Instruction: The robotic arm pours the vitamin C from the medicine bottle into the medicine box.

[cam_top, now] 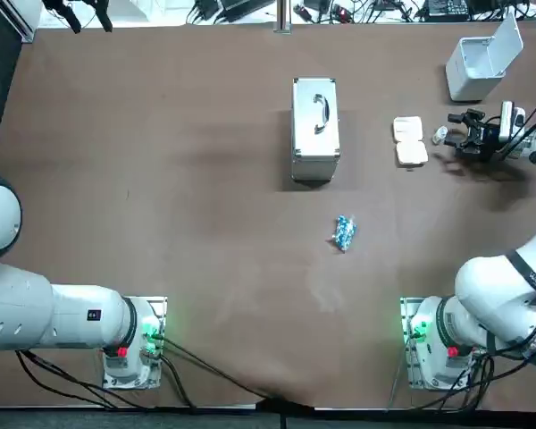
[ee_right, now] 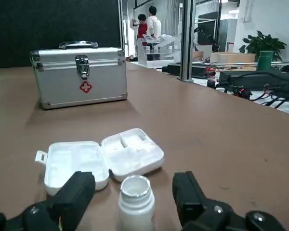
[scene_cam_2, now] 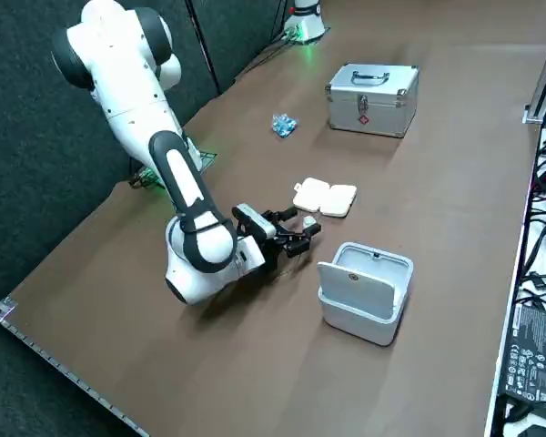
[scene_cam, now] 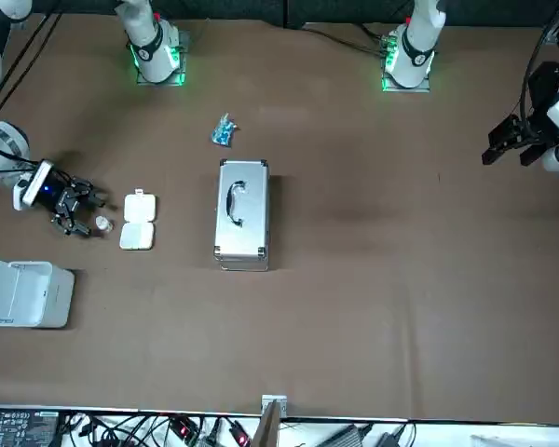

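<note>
As the overhead view shows, the right gripper [cam_top: 454, 134] sits low at the right side of the counter [cam_top: 205, 223], with a small white bottle [cam_top: 439, 135] at its tips and the open pill box [cam_top: 410, 140] just beside. From the wrist, the fingers [ee_right: 79, 192] stand wide apart on both sides of the upright, uncapped bottle [ee_right: 136, 202] without touching it; the pill box [ee_right: 103, 156] lies just beyond.

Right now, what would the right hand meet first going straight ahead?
The right hand, low over the table, meets the white bottle between its open fingers first; the medicine box lies beyond.
</note>
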Tool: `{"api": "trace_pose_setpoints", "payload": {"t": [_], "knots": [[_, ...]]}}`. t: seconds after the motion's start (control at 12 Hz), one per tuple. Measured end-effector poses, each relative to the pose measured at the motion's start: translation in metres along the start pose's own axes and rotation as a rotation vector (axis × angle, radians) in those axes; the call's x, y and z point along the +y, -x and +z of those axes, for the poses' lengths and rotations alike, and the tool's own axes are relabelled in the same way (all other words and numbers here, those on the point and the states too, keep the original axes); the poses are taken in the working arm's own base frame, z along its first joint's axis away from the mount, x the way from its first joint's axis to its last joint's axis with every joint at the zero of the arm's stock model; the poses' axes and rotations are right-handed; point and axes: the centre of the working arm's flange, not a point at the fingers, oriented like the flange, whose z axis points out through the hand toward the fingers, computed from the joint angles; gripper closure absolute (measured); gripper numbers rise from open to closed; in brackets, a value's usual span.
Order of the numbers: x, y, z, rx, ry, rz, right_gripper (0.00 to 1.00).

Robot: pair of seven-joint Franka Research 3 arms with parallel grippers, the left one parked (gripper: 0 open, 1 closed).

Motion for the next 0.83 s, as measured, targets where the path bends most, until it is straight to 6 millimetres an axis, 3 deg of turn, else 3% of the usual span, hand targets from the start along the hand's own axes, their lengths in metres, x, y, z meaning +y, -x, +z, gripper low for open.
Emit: {"api": "trace_pose_setpoints", "payload": {"t": [0.42,0.83], "knots": [[-0.005,0.019,0.005,0.006,-0.006,0.029,0.0],[-0.003,0.021,0.005,0.01,0.005,0.03,0.01]]}}
